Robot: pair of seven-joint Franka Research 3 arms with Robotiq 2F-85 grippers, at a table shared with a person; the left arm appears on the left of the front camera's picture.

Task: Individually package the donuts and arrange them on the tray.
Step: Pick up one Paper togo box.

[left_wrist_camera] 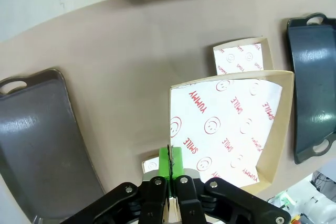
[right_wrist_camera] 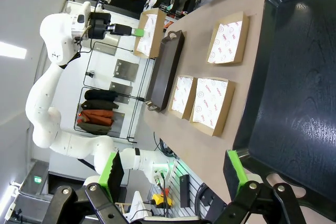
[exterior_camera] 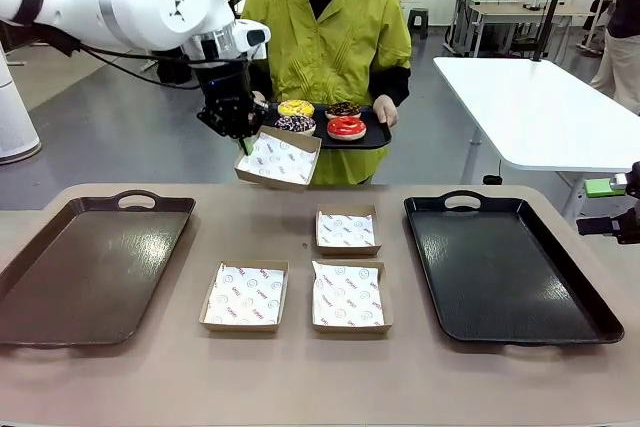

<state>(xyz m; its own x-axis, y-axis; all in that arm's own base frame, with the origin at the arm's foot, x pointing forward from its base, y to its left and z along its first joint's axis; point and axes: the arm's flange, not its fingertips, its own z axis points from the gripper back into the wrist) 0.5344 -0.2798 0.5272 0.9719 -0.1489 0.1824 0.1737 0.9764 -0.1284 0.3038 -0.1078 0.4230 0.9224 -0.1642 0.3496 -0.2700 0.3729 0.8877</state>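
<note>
A person across the table holds a small black tray (exterior_camera: 375, 137) with the donuts on it: a yellow one (exterior_camera: 296, 107), a dark chocolate one (exterior_camera: 343, 108), a sprinkled one (exterior_camera: 294, 124) and a red one (exterior_camera: 346, 127). My left gripper (exterior_camera: 243, 137) (left_wrist_camera: 170, 163) is shut on the rim of a paper-lined cardboard box (exterior_camera: 279, 158) (left_wrist_camera: 226, 127), holding it in the air just below and in front of the donuts. At the table's right edge my right gripper (exterior_camera: 608, 207) (right_wrist_camera: 173, 174) stands open with nothing in it, beside the black table tray (exterior_camera: 505, 267) (right_wrist_camera: 294, 93).
Three more lined boxes lie mid-table: one farther back (exterior_camera: 346, 230), two nearer (exterior_camera: 245, 295) (exterior_camera: 348, 295). A brown tray (exterior_camera: 90, 267) (left_wrist_camera: 37, 145) lies at the left. A white table (exterior_camera: 540, 107) stands behind at the right.
</note>
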